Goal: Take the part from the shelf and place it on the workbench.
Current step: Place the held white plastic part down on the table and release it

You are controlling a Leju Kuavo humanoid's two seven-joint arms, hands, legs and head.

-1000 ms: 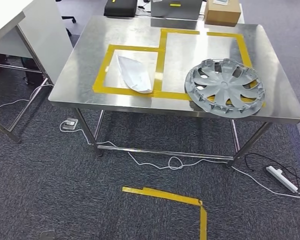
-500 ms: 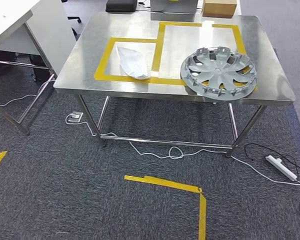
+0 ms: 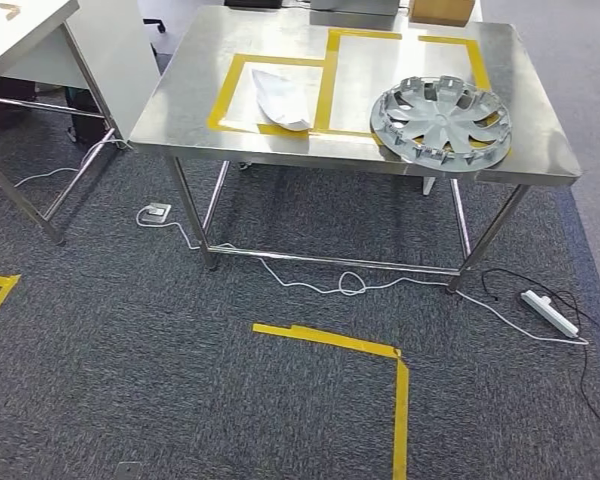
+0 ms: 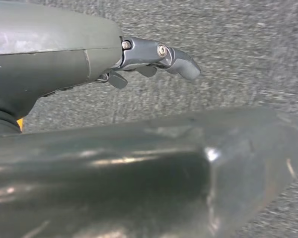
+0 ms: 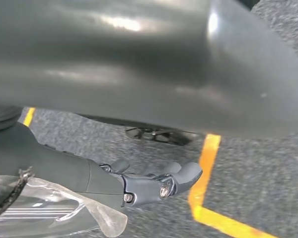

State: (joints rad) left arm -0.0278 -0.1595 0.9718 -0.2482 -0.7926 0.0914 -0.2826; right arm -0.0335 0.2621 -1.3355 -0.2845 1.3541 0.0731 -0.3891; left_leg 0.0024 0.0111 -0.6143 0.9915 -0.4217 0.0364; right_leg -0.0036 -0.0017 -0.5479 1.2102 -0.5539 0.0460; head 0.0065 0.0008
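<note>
**Wheel cover on workbench, hands empty**

Wheel cover lies flat on the steel workbench, near its right end, overlapping the yellow tape outline (a white bag lies in the left outline). Left hand and right hand hang over grey carpet, fingers extended, holding nothing.

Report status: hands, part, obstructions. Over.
Left robot hand open, over carpet. Right robot hand open. Hubcap on workbench, overlapping yellow tape near front edge. White cable, power strip on floor.
</note>
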